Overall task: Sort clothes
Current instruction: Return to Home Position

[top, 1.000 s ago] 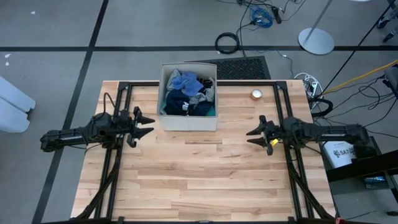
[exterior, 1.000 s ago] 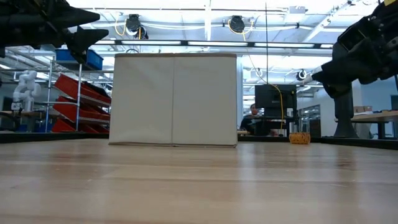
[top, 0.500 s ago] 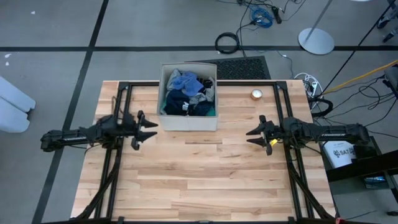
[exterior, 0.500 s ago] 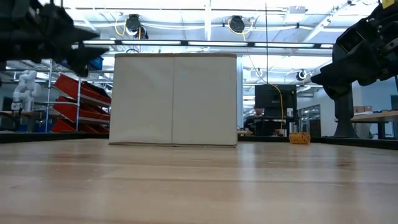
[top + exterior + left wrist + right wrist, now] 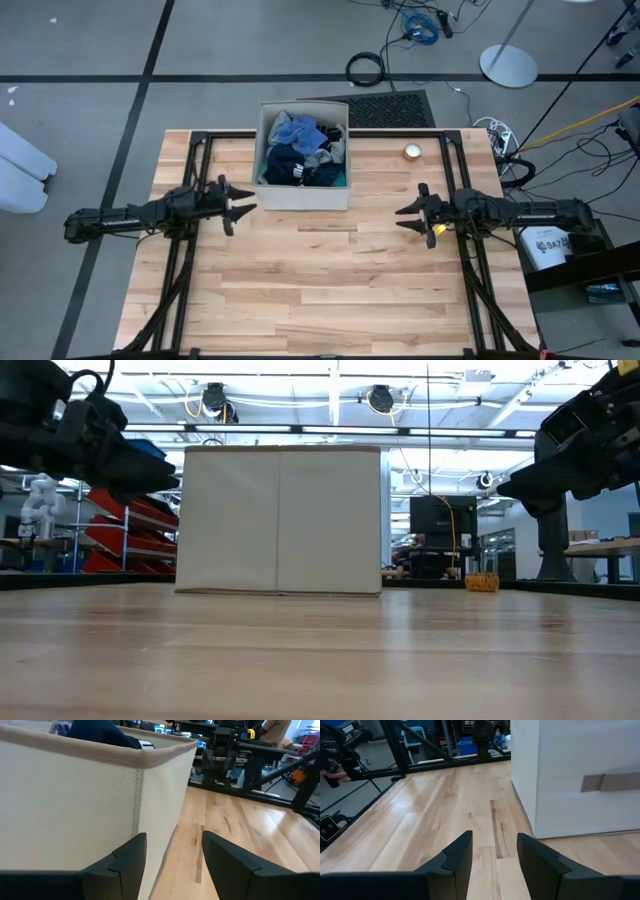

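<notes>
Sorting so far: the clothes [image 5: 303,150] lie heaped inside the beige box [image 5: 304,197] at the far middle of the table [image 5: 330,290], navy and blue pieces on top; no garment shows on the bare wood, so the job looks finished
Left gripper [image 5: 243,205]: hangs just left of the box's near left corner, close to the wall but apart from it; claw about half open with nothing between the fingers [image 5: 125,865]; its wrist view looks along the box wall
Right gripper [image 5: 401,220]: waits over the right side of the table, well apart from the box; claw only part open and empty, pointing toward the middle
Why so placed: with the box filled, both arms sit drawn back on their own sides with open claws, likely because nothing is left to carry and they are parking
Change from a second ago: the left gripper has edged a little nearer and rightward toward the box corner, and in the low view it has dropped from above the box's top edge to beside its upper wall; the right arm has not stirred; clothes and box lie as they were
</notes>
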You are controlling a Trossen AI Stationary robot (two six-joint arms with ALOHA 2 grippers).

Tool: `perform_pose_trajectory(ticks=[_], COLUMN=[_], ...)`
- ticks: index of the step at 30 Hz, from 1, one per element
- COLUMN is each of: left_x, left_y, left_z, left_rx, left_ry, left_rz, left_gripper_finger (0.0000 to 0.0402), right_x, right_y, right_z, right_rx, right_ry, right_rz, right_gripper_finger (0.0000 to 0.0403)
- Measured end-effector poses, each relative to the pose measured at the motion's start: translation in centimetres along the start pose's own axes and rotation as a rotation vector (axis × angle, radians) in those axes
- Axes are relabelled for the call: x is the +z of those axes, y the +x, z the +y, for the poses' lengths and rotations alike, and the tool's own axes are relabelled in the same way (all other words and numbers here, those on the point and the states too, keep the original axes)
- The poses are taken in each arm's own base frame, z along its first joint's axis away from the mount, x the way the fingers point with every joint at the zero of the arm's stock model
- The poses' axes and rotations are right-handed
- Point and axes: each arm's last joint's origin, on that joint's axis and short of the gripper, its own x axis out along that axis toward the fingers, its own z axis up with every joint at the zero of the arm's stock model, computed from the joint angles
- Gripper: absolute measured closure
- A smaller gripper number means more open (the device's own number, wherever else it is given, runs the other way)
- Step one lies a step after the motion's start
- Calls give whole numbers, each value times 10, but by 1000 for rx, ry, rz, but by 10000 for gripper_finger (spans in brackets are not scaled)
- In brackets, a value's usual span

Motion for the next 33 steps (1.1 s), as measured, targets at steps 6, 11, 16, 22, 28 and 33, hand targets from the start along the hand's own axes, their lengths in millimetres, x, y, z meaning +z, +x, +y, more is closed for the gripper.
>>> perform_pose_trajectory(ticks=[6,11,16,22,28,33], left_x=[0,0,0,0,0,0], left_y=[0,0,0,0,0,0], left_z=[0,0,0,0,0,0], left_rx=[0,-1,-1,-2,-4,-4], left_ry=[28,84,80,80,79,79], left_rz=[1,0,1,1,1,1], left_gripper_finger=[201,201,201,201,201,201], right_x=[0,0,0,0,0,0], right_y=[0,0,0,0,0,0], right_z=[0,0,0,0,0,0], right_rx=[0,-1,-1,-1,-1,-1], right_ry=[0,0,0,0,0,0], right_rz=[0,0,0,0,0,0], right_gripper_finger=[260,260,260,260,260,260])
